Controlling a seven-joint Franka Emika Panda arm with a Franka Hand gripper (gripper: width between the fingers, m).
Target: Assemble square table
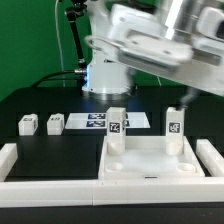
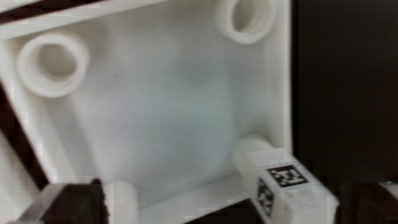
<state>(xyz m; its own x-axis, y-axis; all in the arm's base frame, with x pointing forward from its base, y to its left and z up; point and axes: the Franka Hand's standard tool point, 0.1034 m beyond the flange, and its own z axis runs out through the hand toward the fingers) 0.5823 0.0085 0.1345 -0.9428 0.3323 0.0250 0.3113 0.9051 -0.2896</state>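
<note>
1. Exterior view: the square tabletop (image 1: 150, 160) lies near, toward the exterior view's right, inside the border rails (image 1: 40, 165). A left standing leg (image 1: 117, 122) and a right standing leg (image 1: 175, 122) rise from its far corners. Two loose legs (image 1: 28, 124) lie far left, beside the marker board (image 1: 95, 121). My pincer (image 1: 186, 96), blurred, hovers above the right standing leg.
2. Wrist view: my pincer's fingers (image 2: 80, 200) stand wide apart, gripping nothing, over the tabletop's round recesses (image 2: 54, 62) and one tagged leg (image 2: 276, 175).
</note>
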